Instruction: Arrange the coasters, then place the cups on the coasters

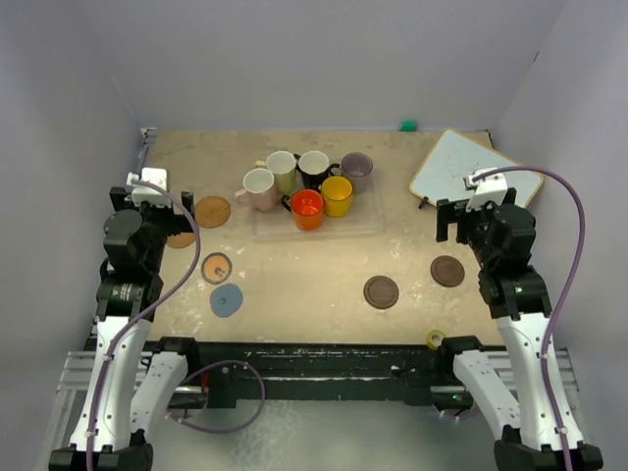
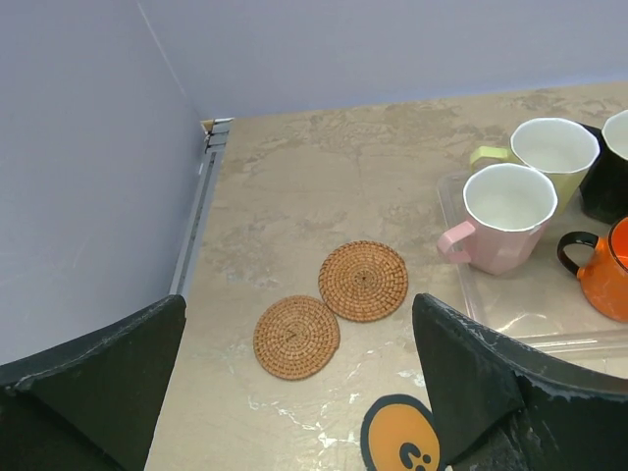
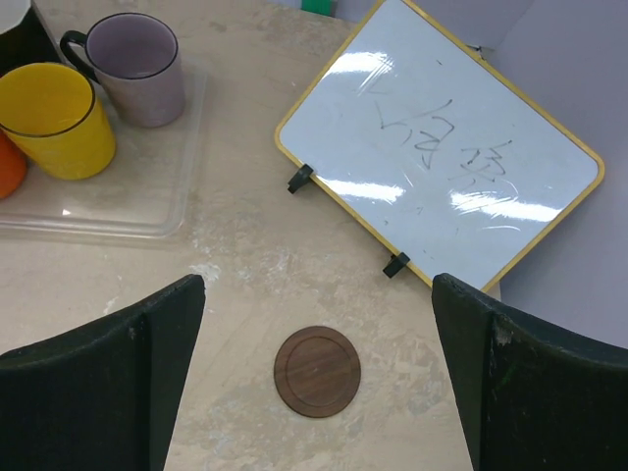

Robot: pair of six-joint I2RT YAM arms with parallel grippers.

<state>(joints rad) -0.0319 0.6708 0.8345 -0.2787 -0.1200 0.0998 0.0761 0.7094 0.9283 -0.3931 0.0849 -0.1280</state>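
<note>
two woven round coasters (image 2: 363, 281) | faceted pink mug (image 2: 491, 245) | clear plastic tray (image 2: 530, 306)

Looks like a robotics lab test booth. Shut in on the left, far and right by plain pale panels (image 1: 294, 59). Left arm (image 1: 128, 285) and right arm (image 1: 510, 275) bolted to a metal rail (image 1: 77, 365) at the near edge of a mottled beige surface (image 1: 314, 265), purple cables (image 1: 564, 226) trailing. Staged with props: mugs (image 1: 307, 209) grouped on a clear tray (image 1: 363, 224), coasters (image 1: 381, 291) scattered, a scribbled whiteboard (image 1: 471, 172) at far right.
</note>
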